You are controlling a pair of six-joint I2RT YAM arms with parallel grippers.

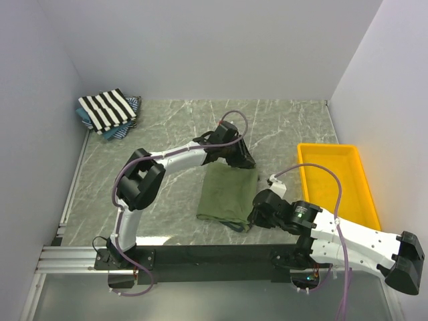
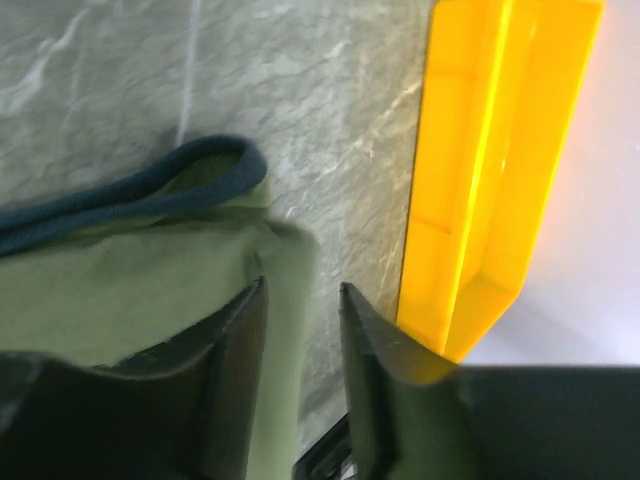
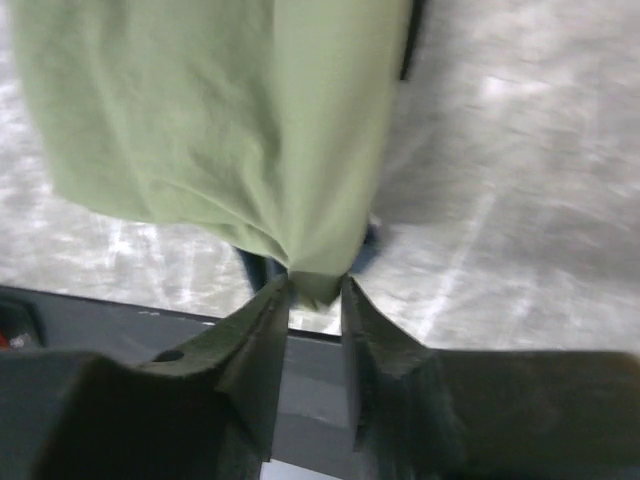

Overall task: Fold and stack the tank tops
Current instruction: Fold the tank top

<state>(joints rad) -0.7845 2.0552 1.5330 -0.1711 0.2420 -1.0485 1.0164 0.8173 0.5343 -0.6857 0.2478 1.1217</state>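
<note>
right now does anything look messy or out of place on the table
In the far-left corner the striped tank top lies skewed on the blue patterned tops, whose edges poke out. The olive green tank top is only mid-fold, pinched by the left gripper and right gripper.

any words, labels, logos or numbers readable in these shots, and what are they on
None: no text can be read in any view.
The olive tank top, the striped tank top and the yellow tray show no lettering, label or number on their visible sides.
</note>
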